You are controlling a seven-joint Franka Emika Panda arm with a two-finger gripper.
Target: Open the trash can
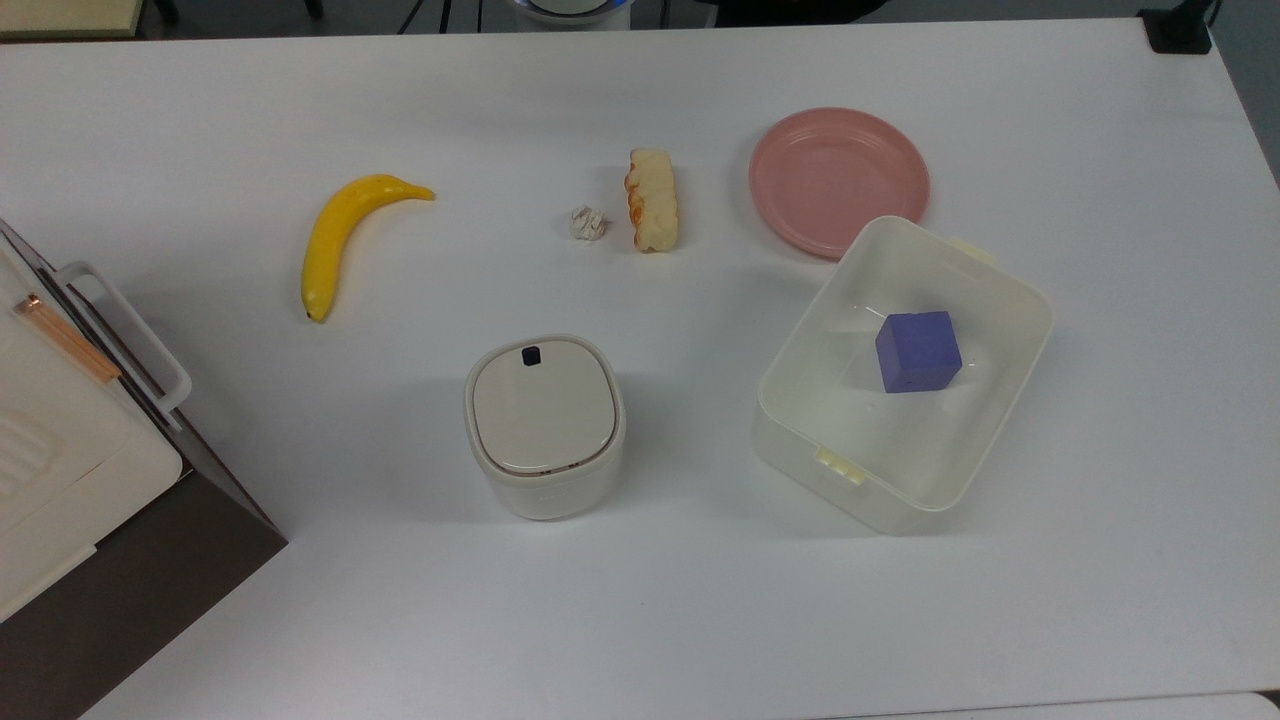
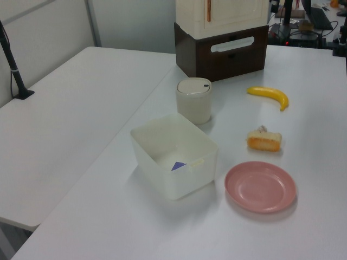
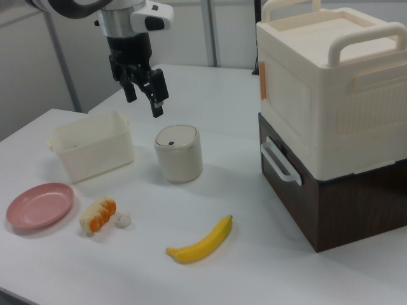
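Lab bench: white table (image 1: 700, 620) (partition panels behind), toy banana (image 1: 340, 235).

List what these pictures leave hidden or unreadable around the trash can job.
- Inside of the trash can: hidden in all three views by its shut lid.
- Purple cube: in the left view just a corner shows over the tub wall.
- Button: too small in the right view to read any marking.
- Gripper height over the can: the right view alone does not settle it.
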